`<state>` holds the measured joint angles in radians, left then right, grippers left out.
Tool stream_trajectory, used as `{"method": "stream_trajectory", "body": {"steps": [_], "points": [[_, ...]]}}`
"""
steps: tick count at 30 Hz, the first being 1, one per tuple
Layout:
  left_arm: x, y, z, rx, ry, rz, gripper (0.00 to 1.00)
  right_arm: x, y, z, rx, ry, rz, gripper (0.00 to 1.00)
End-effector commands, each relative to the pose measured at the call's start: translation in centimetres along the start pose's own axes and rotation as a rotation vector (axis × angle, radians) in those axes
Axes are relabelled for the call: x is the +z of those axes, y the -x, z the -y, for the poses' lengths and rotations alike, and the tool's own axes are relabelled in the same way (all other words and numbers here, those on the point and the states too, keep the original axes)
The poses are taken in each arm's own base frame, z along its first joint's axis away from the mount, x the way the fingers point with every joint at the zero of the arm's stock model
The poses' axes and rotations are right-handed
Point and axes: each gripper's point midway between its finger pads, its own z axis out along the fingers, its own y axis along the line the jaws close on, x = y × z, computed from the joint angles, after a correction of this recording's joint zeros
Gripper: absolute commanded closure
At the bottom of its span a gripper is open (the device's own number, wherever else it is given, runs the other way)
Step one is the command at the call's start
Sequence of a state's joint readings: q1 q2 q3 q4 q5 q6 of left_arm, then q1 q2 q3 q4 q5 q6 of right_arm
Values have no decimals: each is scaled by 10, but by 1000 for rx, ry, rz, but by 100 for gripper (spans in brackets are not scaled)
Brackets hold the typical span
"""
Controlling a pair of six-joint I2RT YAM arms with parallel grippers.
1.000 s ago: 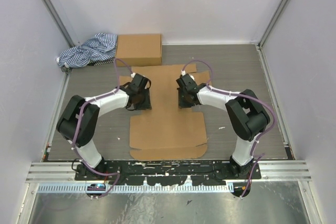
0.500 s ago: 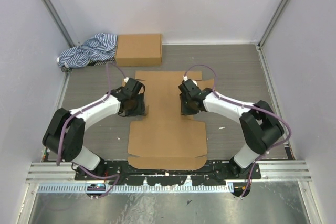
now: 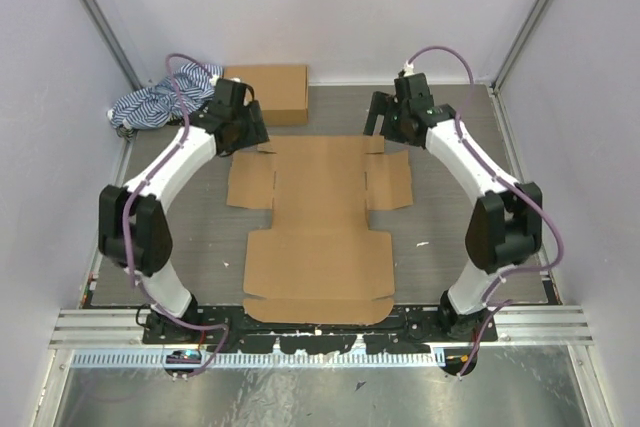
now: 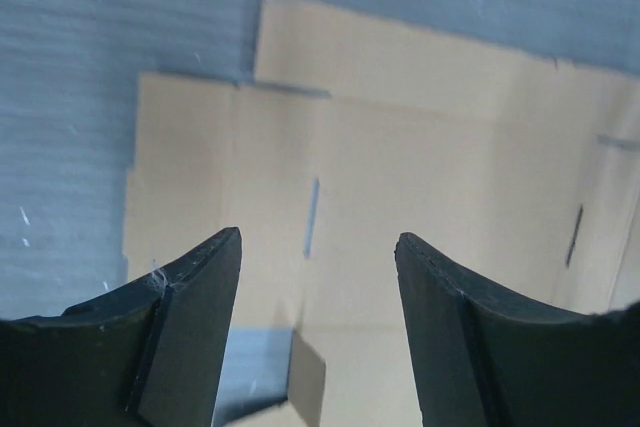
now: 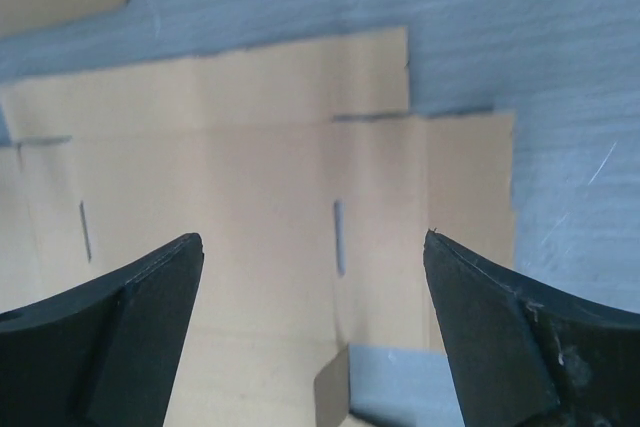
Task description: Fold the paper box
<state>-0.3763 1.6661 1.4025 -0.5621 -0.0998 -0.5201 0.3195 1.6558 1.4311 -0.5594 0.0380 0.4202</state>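
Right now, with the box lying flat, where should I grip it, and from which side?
Probably left gripper on the left flap, right gripper on the right flap, each from the outer edge. The box lies flat; those flaps jut sideways with free edges, near the open grippers.

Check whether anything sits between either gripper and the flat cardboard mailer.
Nothing visible. The left gripper and right gripper hover open above the far end of the paper box, bare cardboard below them. The second box and striped cloth lie beyond its far left corner.
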Motion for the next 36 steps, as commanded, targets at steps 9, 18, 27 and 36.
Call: {"method": "stream_trajectory", "body": {"steps": [9,18,27,36], "points": [[94,36,-25,11,58,-49,32,108,24,26,-12,-6,-71,8],[127,49,-50,-107,14,-57,35,138,30,32,-10,40,-83,11],[150,43,-48,-88,-13,-79,37,163,19,33,-25,69,-127,15],[163,32,-41,-116,-76,-106,41,167,6,30,-29,102,-165,21]]}}
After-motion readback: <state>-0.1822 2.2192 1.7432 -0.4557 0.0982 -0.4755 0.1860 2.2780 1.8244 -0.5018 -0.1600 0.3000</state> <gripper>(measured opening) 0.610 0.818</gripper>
